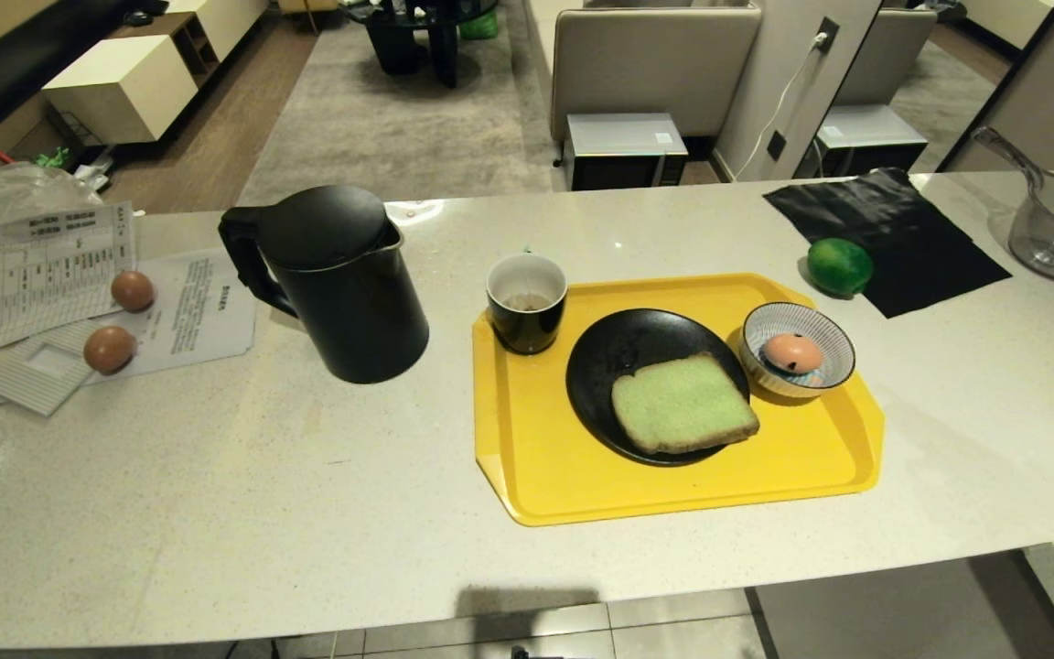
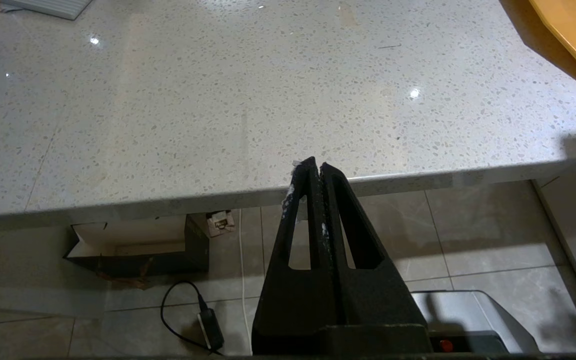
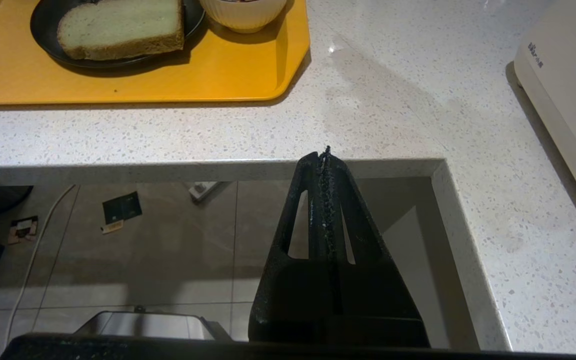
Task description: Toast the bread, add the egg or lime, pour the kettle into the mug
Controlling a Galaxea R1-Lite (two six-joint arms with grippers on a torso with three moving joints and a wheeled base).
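Note:
The bread [image 1: 682, 403] [image 3: 120, 27], pale green with a brown crust, lies on a black plate [image 1: 614, 352] on the yellow tray [image 1: 536, 458]. An egg [image 1: 792, 351] rests in a blue-and-white striped bowl [image 1: 833, 343] at the tray's right. The mug [image 1: 527, 302] stands at the tray's back left corner. The black kettle [image 1: 339, 279] stands left of the tray, lid closed. The lime [image 1: 840, 266] sits behind the tray to the right. My left gripper [image 2: 316, 165] and right gripper [image 3: 325, 152] are shut and empty, held low before the counter's front edge, out of the head view.
Two brown eggs [image 1: 132, 290] [image 1: 109, 349] lie on papers [image 1: 33, 265] at the far left. A black sheet [image 1: 893, 233] and a clear glass jug [image 1: 1053, 224] are at the back right. A cream appliance [image 3: 568, 90] stands at the right edge.

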